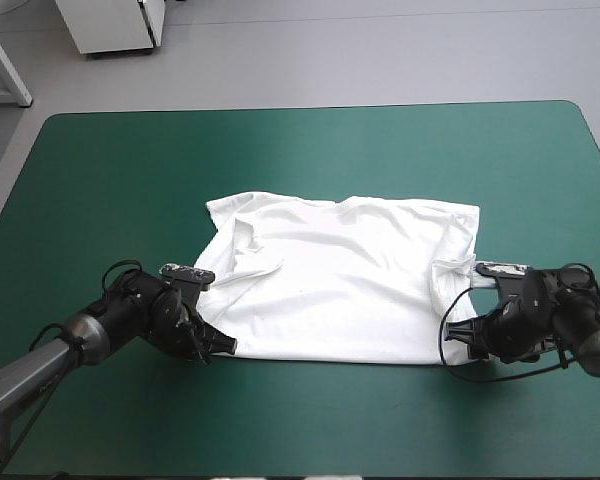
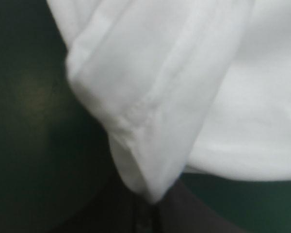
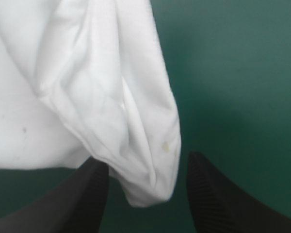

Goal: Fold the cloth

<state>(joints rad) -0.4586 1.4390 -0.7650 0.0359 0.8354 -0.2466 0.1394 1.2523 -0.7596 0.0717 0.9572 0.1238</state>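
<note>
Teal-green cover [image 1: 130, 170]; T-shirt [image 1: 350, 280] inside parted right pincer [image 3: 146, 160]; left pincer [image 2: 152, 211] nips it.

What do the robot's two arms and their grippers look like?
The left arm is a slim grey tube with a bulky black wrist; the right arm looks the same. The right gripper has broad, curved black fingers with fine ribbing.

White T-shirt [image 1: 340, 290] lies flat on teal-green table [image 1: 330, 160]
</note>
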